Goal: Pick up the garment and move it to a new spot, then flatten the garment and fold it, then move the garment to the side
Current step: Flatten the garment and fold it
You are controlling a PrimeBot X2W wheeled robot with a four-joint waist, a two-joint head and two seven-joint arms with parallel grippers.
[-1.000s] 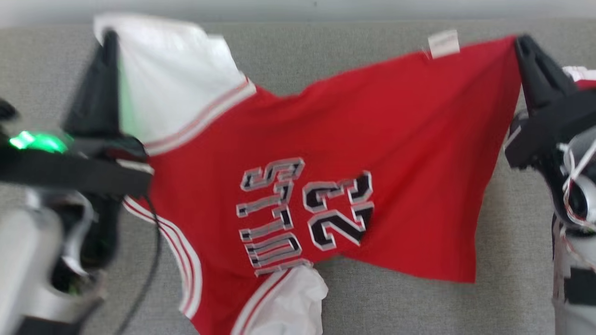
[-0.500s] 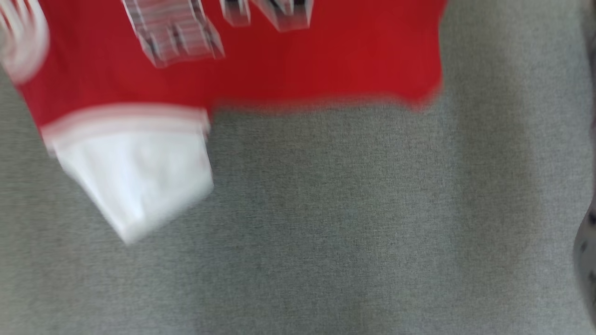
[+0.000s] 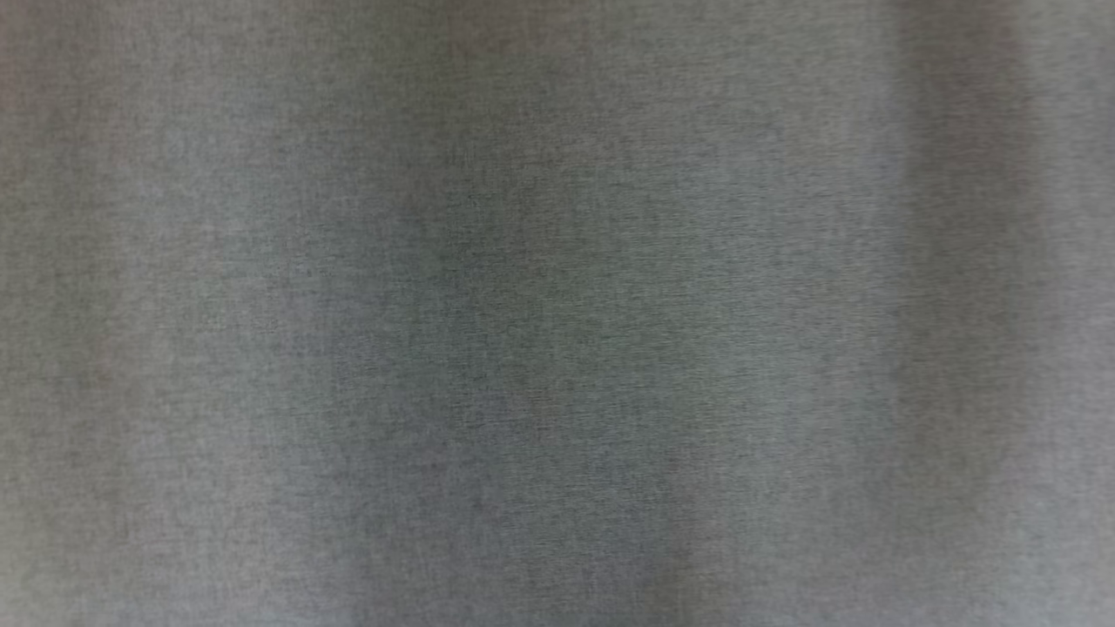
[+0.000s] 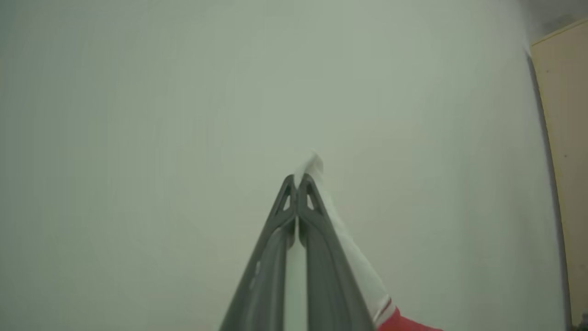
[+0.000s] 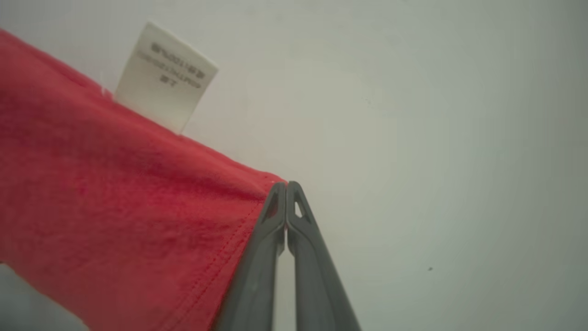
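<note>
Garment (image 5: 115, 207), a red jersey with white sleeves, is held by both arms, with a pale wall (image 5: 436, 115) behind it in each wrist view. The left fingers (image 4: 321, 257) are pressed together on the white sleeve (image 4: 356, 266). A small peak of the white cloth pokes out just past their tips. The rest of the sleeve runs down along the right side of the fingers in that view to a red-and-white striped band (image 4: 383, 309) and a patch of red cloth at the bottom edge. A beige panel (image 4: 562, 138) stands along the right edge of the left wrist view.

The right fingers (image 5: 257, 266) are likewise closed tight, with no gap at the tips, pinching the corner of the red hem (image 5: 220, 271), whose stitched seam runs down beside them. From that corner the upper edge of the red cloth slopes up toward the left of the right wrist view. A white care label (image 5: 165, 78) with small dark print stands up from that edge, well apart from the fingertips. The cloth there is lightly creased.

The head view shows a grey woven surface (image 3: 557, 313), blurred, with soft darker and lighter bands running up and down it.
</note>
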